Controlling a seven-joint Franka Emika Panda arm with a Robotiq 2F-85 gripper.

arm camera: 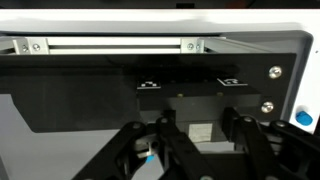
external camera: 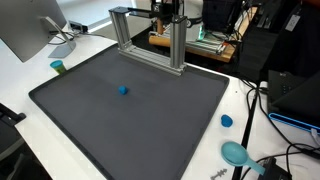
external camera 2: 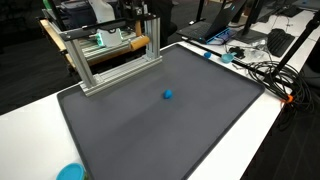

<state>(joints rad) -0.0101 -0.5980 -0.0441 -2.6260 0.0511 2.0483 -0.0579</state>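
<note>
Gripper, fingers half-closed, most likely on something, hangs high at the far side; mat lies below, frame at its far edge is nearest, ball sits mid-mat, well apart. Holding stage, I judge

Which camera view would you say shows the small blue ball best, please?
An exterior view shows the blue ball clearest, alone and unobstructed. In an exterior view the ball looks slightly smaller. The wrist view faces the metal frame; a blue ball shows at its right edge.
</note>
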